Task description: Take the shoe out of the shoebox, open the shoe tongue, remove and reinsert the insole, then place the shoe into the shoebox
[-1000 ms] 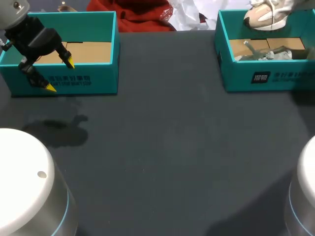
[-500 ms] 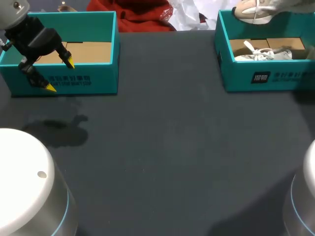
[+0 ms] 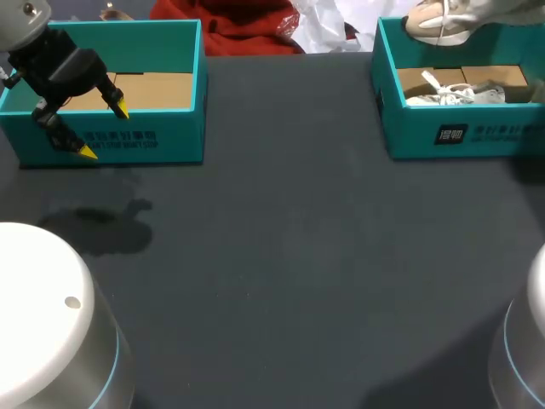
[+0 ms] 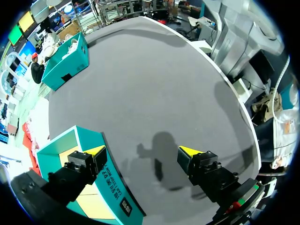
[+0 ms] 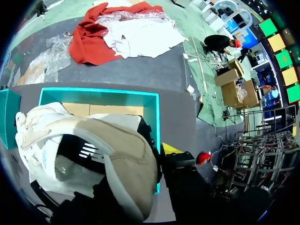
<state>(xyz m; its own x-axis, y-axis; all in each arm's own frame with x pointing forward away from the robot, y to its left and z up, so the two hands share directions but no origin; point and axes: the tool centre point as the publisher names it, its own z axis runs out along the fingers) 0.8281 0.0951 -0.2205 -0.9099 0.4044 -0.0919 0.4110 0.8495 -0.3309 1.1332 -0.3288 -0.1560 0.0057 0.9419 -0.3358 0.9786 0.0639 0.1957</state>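
A white and beige shoe (image 3: pixel 444 20) hangs over the back edge of the teal shoebox (image 3: pixel 460 135) at the far right, its lace dangling. In the right wrist view my right gripper (image 5: pixel 140 159) is shut on the shoe (image 5: pixel 117 150) at its beige heel. One yellow fingertip (image 5: pixel 169 149) shows outside the heel; the other is hidden in the shoe. The shoebox (image 5: pixel 151 108) lies below. My left gripper (image 3: pixel 104 129) hovers open by the front wall of a second teal box (image 3: pixel 162 136) at the far left, holding nothing (image 4: pixel 143 152).
A second white shoe (image 3: pixel 451 92) lies on the cardboard floor of the right shoebox. The left box (image 4: pixel 110 180) shows only its cardboard bottom. My arms' white bases (image 3: pixel 43 324) (image 3: pixel 524 341) fill the near corners. Dark table (image 3: pixel 289 239) stretches between the boxes.
The shoe sank and shifted a little left over the right shoebox, and is still moving. The left arm has not moved.
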